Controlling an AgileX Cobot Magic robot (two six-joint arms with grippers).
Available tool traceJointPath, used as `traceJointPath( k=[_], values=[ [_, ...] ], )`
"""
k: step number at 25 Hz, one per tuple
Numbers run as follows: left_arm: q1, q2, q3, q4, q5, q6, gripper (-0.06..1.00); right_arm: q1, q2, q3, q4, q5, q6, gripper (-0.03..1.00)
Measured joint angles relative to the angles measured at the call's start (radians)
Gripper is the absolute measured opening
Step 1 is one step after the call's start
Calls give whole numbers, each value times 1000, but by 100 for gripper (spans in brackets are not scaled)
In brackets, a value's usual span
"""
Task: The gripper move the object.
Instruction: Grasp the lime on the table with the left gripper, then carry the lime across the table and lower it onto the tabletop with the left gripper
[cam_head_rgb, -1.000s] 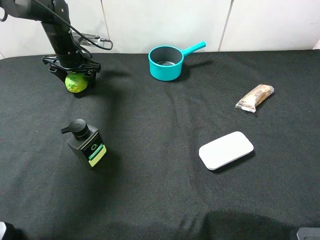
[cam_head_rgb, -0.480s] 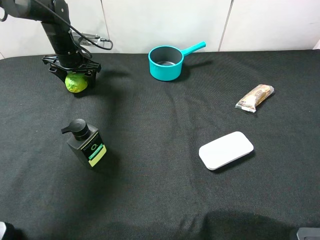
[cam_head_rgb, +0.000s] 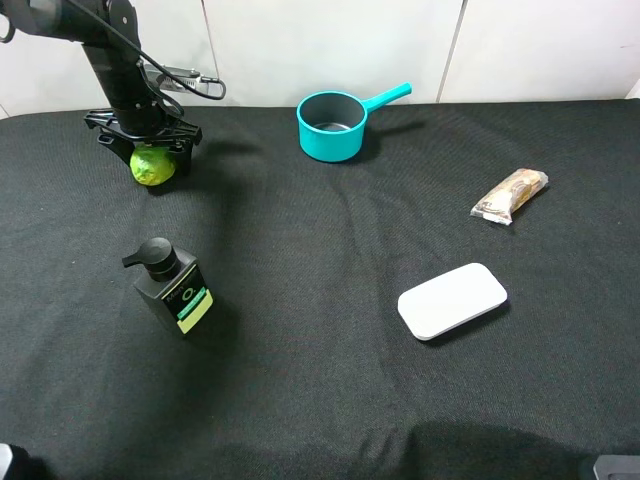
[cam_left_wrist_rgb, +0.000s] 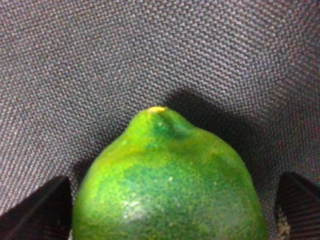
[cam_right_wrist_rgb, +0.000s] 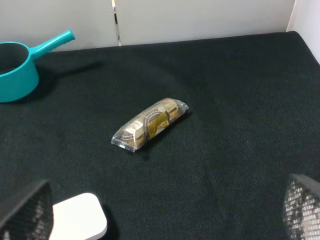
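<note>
Left wrist view is almost filled by the lime (cam_left_wrist_rgb: 170, 185). It lies on the black cloth (cam_left_wrist_rgb: 75, 60) with its small yellow tip pointing away from the camera, and its near part is cut off by the picture edge. It sits right between the fingertips (cam_left_wrist_rgb: 35, 212) of the left gripper (cam_head_rgb: 152, 150). The jaws stand wide, one dark tip on each side just beside the skin. A thin strip of cloth seems to separate them, but this is hard to make out.

The exterior high view shows what the wrist camera cannot: the claw comes down from above and covers the top of the lime, and the fruit rests on the cloth. Nearest to this gripper, toward the front of the table, stands a black pump bottle (cam_head_rgb: 172, 288). A teal pot (cam_head_rgb: 332, 125) is well apart toward the other arm's side.

The right gripper (cam_right_wrist_rgb: 164, 209) is spread wide with nothing between its tips. Beyond it lie a snack packet (cam_right_wrist_rgb: 150, 124) and the corner of a white case (cam_right_wrist_rgb: 80, 217).
</note>
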Motion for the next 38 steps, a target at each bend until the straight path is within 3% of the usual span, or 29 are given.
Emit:
traceJointPath(
  k=[11, 20, 38],
  values=[
    [0, 0, 0, 0, 0, 0, 79, 0, 0, 0, 0, 0, 0, 69],
    [0, 0, 0, 1, 0, 0, 61, 0, 0, 0, 0, 0, 0, 69],
    [0, 0, -2, 1, 0, 0, 61, 0, 0, 0, 0, 0, 0, 69]
  ],
)
